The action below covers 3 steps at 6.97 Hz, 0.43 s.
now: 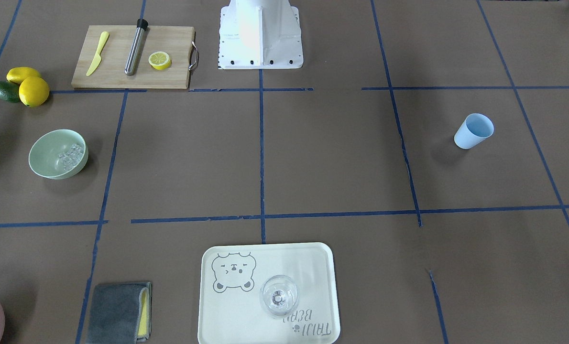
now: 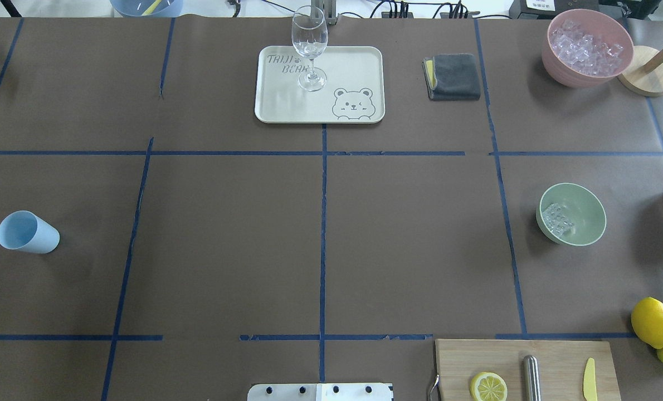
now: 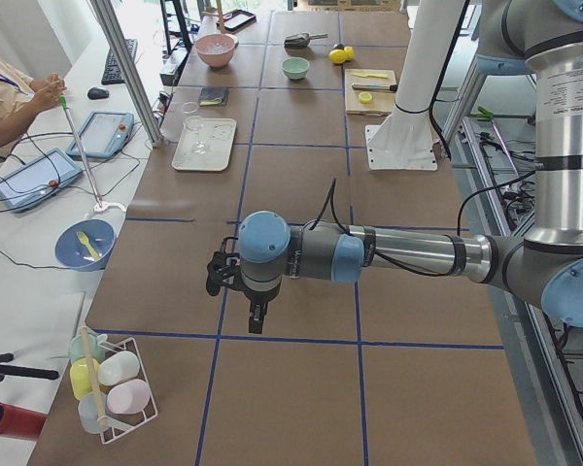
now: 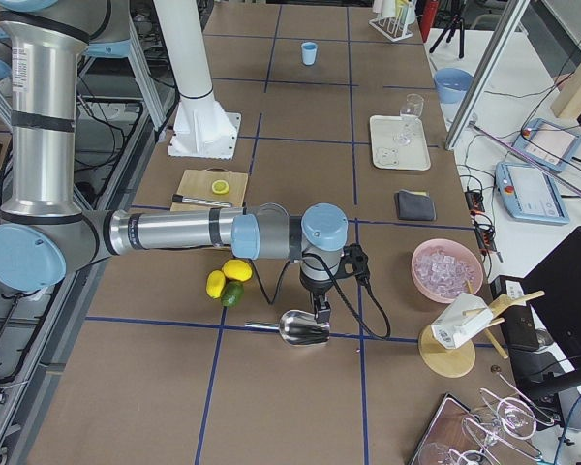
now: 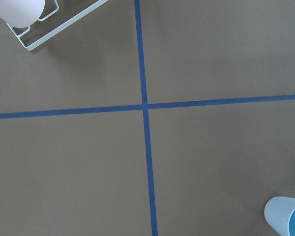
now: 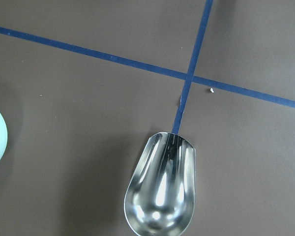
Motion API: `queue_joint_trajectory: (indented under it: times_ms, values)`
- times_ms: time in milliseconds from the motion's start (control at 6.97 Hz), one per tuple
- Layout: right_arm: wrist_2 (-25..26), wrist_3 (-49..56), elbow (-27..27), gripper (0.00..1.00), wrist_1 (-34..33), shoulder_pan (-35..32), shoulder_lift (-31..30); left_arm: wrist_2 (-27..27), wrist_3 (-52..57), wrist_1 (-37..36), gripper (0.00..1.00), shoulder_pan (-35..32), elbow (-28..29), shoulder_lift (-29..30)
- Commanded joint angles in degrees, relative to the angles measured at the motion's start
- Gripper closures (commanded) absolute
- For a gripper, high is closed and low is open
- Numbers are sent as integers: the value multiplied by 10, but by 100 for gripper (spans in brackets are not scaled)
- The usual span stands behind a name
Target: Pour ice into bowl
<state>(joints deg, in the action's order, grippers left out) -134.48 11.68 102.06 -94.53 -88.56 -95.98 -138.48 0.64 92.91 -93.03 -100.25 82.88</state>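
Matt bowl (image 2: 586, 210), glassy ice (image 2: 557, 219) (scoop (image 6: 162, 191) mirror-bright metal).

Ice (image 2: 557, 219) heaped in mint bowl (image 2: 589, 214) at right; blue cup (image 2: 28, 232) far left, well apart.

Overhead view: the bowl (image 2: 588, 220) sits at the right of the frame, the ice (image 2: 557, 218) lying in its left side. A cup (image 2: 28, 232) stands well apart at far left. At top centre a tray (image 2: 287, 94) carries a glass (image 2: 310, 50), with a folded cloth (image 2: 454, 77) just to its right. A cutting board (image 2: 554, 362) holding a lemon half (image 2: 488, 386) occupies the lower right.
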Motion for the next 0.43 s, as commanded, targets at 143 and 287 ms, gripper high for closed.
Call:
queue_joint_trajectory:
  times_ms: [143, 287]
  values:
    - [11, -4, 2, 0, -10, 24, 2, 1, -2, 26, 0, 12, 22, -12]
    - [11, -7, 2, 0, -10, 24, 0, 2, -1, 25, 0, 20, 17, -6]
